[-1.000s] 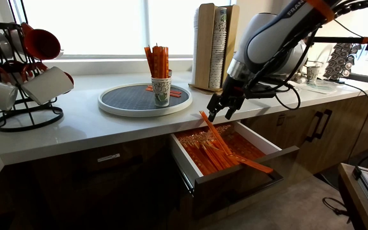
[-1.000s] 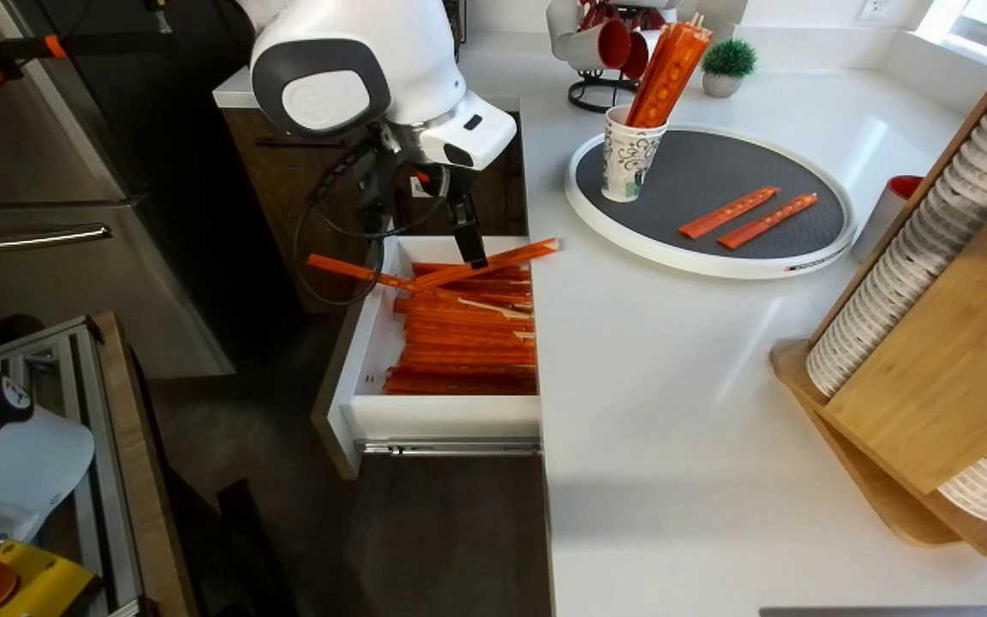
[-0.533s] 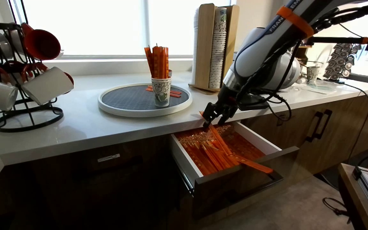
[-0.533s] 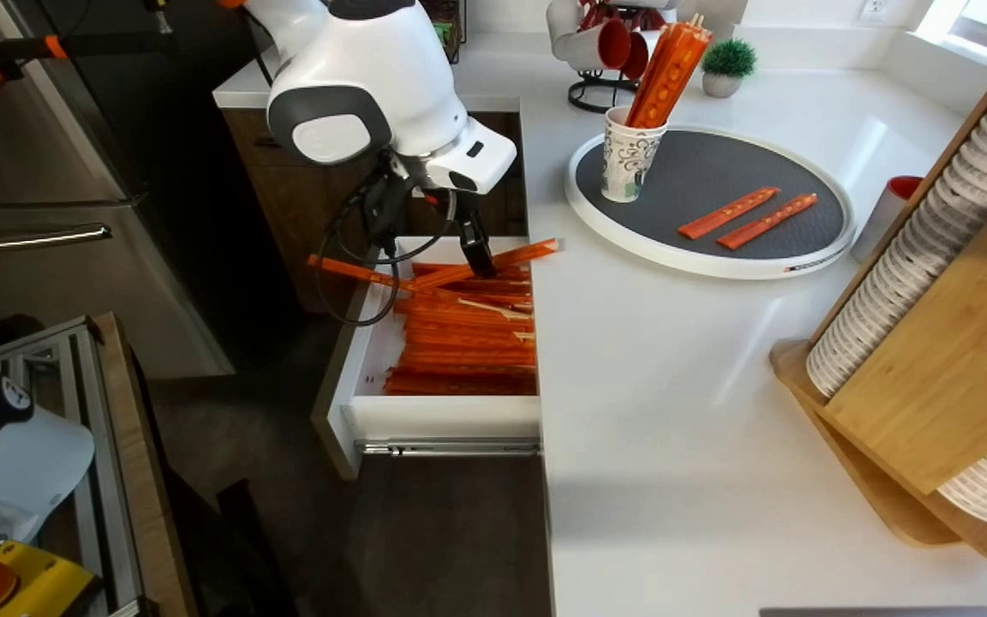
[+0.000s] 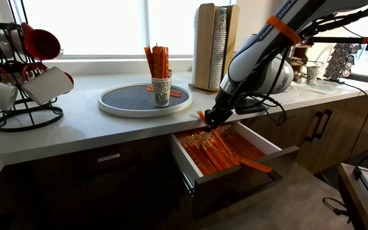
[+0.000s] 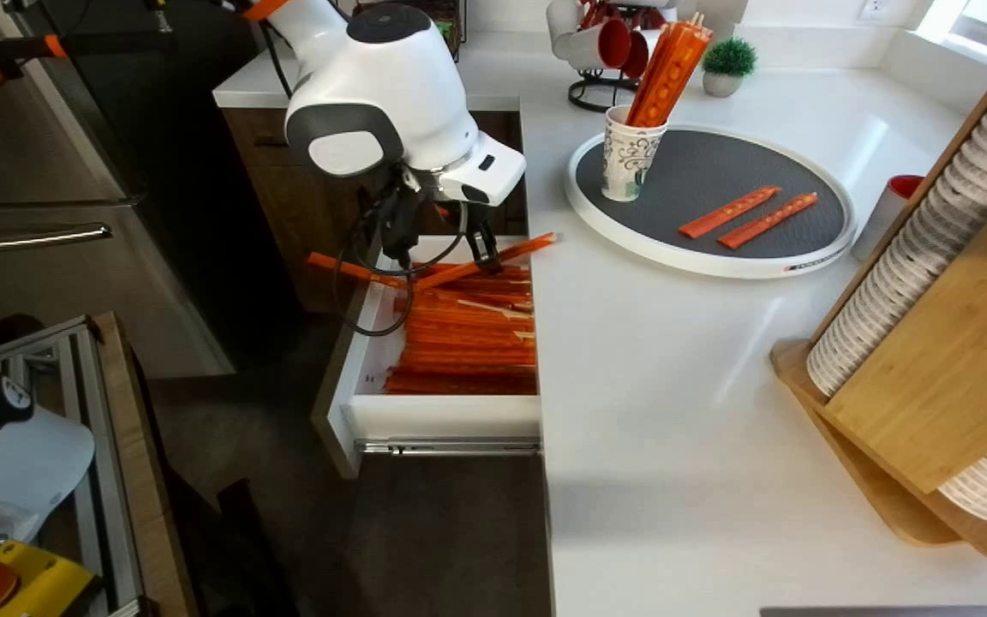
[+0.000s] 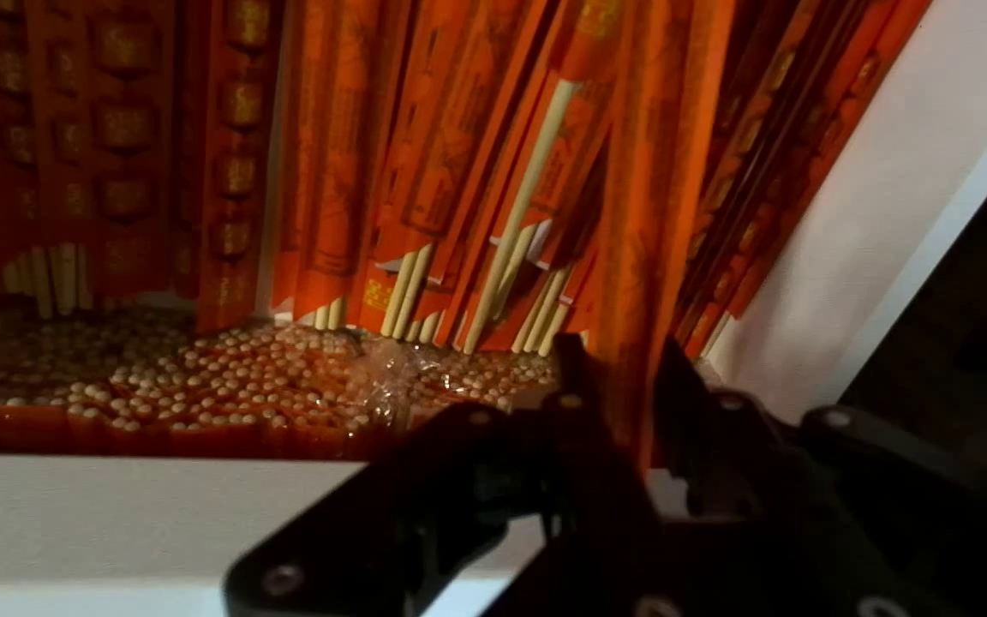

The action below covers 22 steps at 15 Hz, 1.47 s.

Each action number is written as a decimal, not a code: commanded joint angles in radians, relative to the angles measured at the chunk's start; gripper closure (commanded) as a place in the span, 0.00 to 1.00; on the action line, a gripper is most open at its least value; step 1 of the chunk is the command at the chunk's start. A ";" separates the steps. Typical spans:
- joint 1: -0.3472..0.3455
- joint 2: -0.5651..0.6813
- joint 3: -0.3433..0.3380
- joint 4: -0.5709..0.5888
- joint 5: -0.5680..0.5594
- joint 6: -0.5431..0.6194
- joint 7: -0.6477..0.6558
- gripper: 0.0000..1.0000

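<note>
Wrist view: end effector point(image 7: 622, 344) pinches long, flat orange paper sleeve point(image 7: 649, 188).

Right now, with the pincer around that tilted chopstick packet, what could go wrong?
Slip: the pincer straddles the tilted packet near one end; how firmly it is clamped is unclear, so it might swing or drop.
Drag: a second packet meets it and juts over the drawer front, so it could be pulled along.
Snag: in an exterior view, a cable loop shows in front of that second packet and might catch it.
</note>
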 commanded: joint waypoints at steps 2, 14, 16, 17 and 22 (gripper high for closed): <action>-0.038 0.028 0.037 0.016 0.032 0.021 -0.040 0.76; 0.048 -0.163 0.015 0.003 -0.049 0.163 0.007 0.98; 0.051 -0.165 0.041 0.041 -0.032 0.276 -0.010 0.98; 0.050 -0.154 0.051 0.068 -0.033 0.330 -0.009 0.98; 0.016 -0.026 0.090 0.255 -0.186 0.599 0.098 0.98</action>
